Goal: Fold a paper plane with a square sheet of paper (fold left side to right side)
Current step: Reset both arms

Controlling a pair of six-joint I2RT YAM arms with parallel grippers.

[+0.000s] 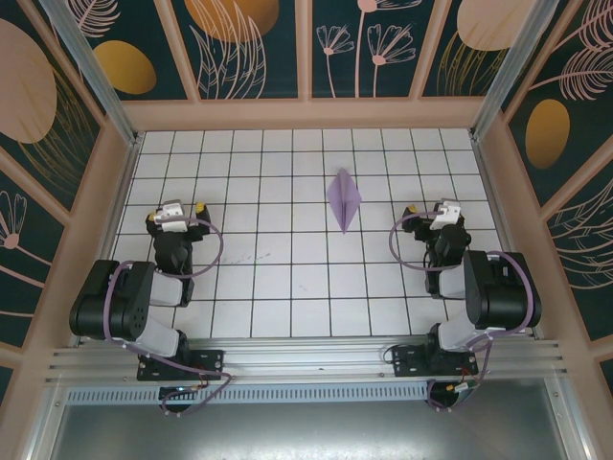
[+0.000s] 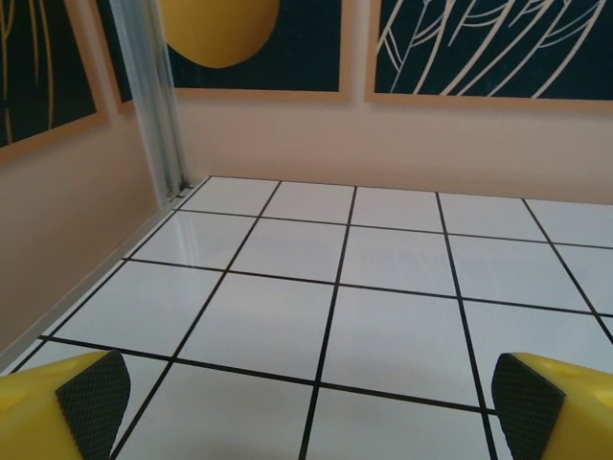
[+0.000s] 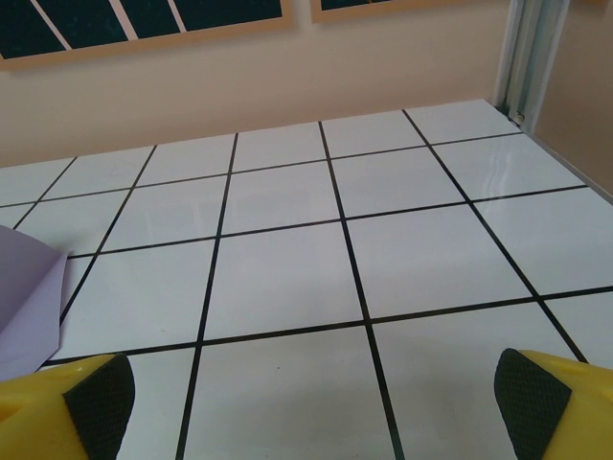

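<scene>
A lavender paper plane (image 1: pixel 344 198), a slim pointed dart with a centre crease, lies on the white tiled table (image 1: pixel 287 287) between the two arms, its tip toward the near edge. One corner of the paper plane (image 3: pixel 29 307) shows at the left edge of the right wrist view. My left gripper (image 1: pixel 174 213) rests over the left side of the table, well clear of the plane. It is open (image 2: pixel 306 402) with only bare tiles between its yellow fingers (image 2: pixel 91 393). My right gripper (image 1: pixel 442 213) stands to the right of the plane, also open (image 3: pixel 311 402) and holding nothing.
Peach-coloured walls with dark floral panels (image 1: pixel 306 48) close in the table on three sides. Metal posts stand in the far corners (image 2: pixel 153 96) (image 3: pixel 532 48). A metal rail (image 1: pixel 306 359) runs along the near edge at the arm bases.
</scene>
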